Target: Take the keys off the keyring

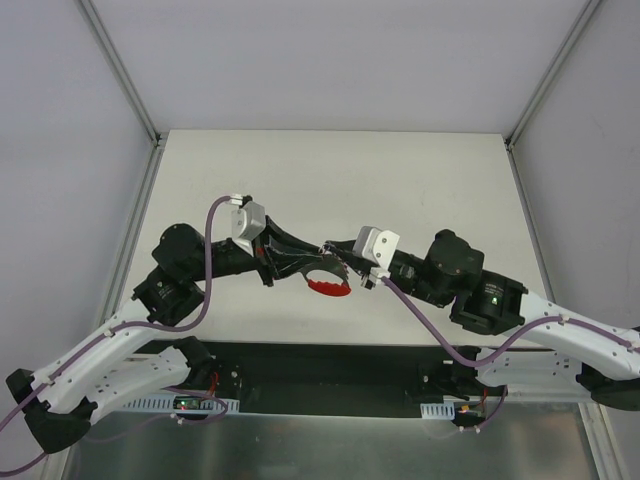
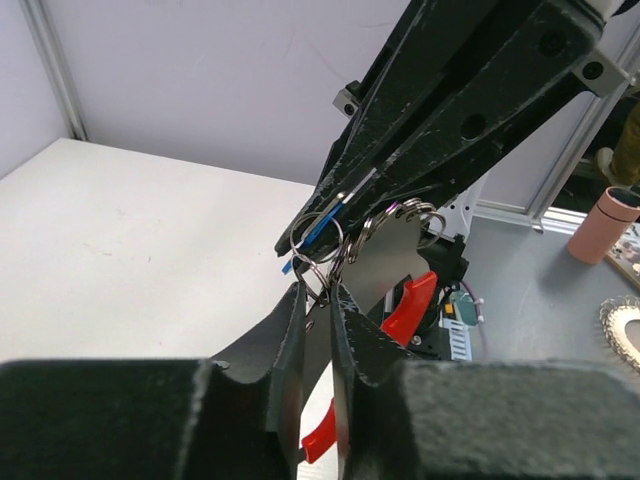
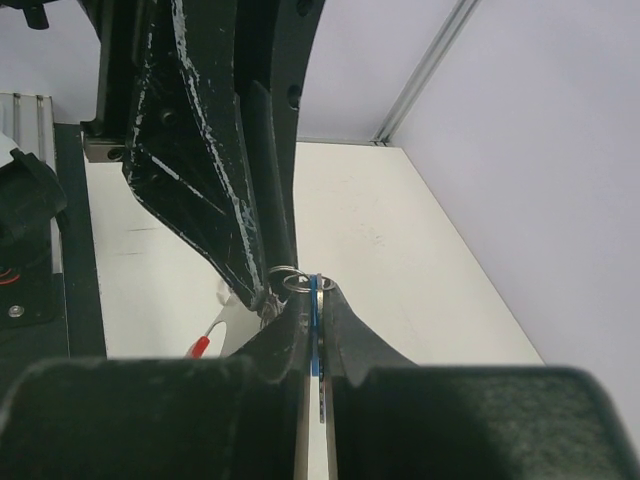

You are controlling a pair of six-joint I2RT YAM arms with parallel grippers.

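Observation:
Both grippers meet above the middle of the white table (image 1: 420, 180). My left gripper (image 1: 322, 260) is shut on the thin wire keyring (image 2: 318, 243), pinched at its fingertips (image 2: 296, 300). The bright red tag (image 1: 328, 289) hangs below it and also shows in the left wrist view (image 2: 410, 305). My right gripper (image 1: 338, 257) is shut on the keys (image 3: 314, 330), a blue-coated one and a thin silvery one edge-on between its pads. The wire rings (image 3: 292, 278) sit just past its fingertips (image 3: 340, 305), touching the left gripper's fingers (image 3: 210, 170).
Aluminium frame posts (image 1: 125, 70) and grey walls enclose the table on three sides. A black strip with the arm bases (image 1: 330, 365) runs along the near edge. A pink cylinder (image 2: 602, 225) stands off the table.

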